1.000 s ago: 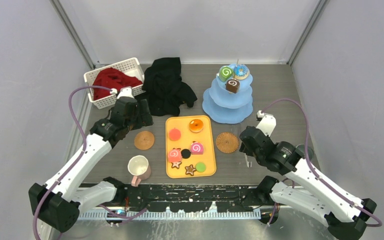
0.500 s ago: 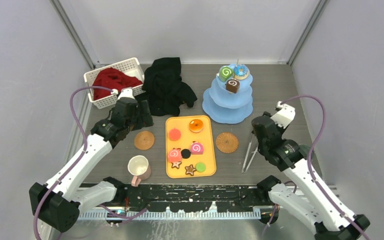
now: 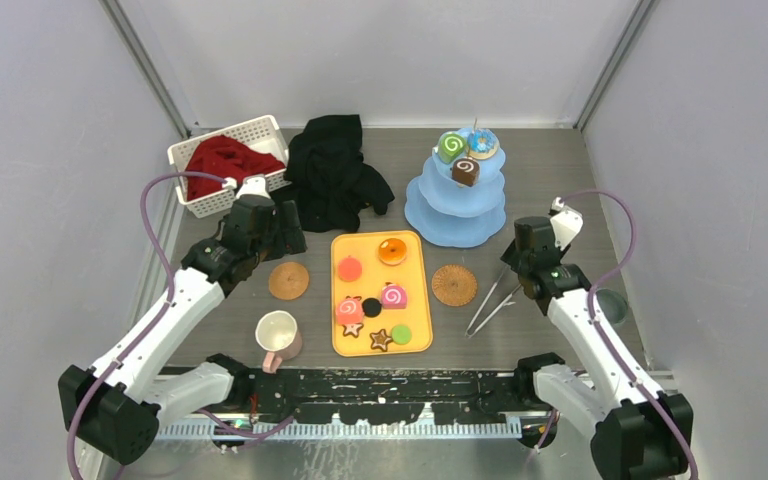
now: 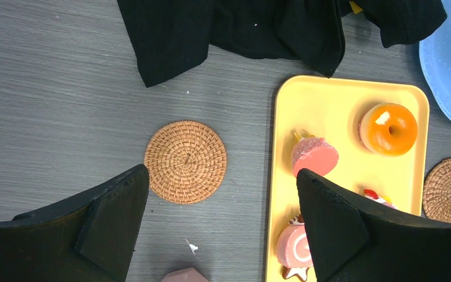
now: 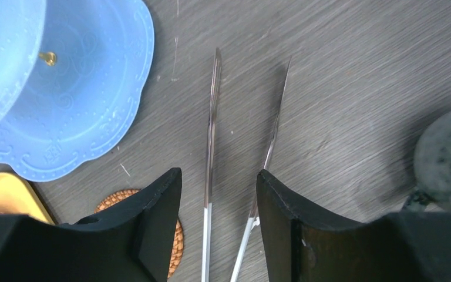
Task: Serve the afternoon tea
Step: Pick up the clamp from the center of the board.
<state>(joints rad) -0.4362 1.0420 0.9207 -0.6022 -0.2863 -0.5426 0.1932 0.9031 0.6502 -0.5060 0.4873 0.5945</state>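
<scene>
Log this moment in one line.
left end effector: open, empty | right end effector: straddling tongs, grip unclear | stand: three sweets placed

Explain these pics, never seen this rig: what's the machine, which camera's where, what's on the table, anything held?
Two robot arms bolted at the near edge of a table. One picture looks down from above; the other two come from a camera on each wrist. On the table: a yellow tray of toy sweets, a blue tiered stand carrying three more, two coasters, a pink-handled mug, a grey mug, a basket with red cloth, a black cloth. The left gripper is open and empty. The right gripper is open over metal tongs, lying on the table, seemingly ungripped.
</scene>
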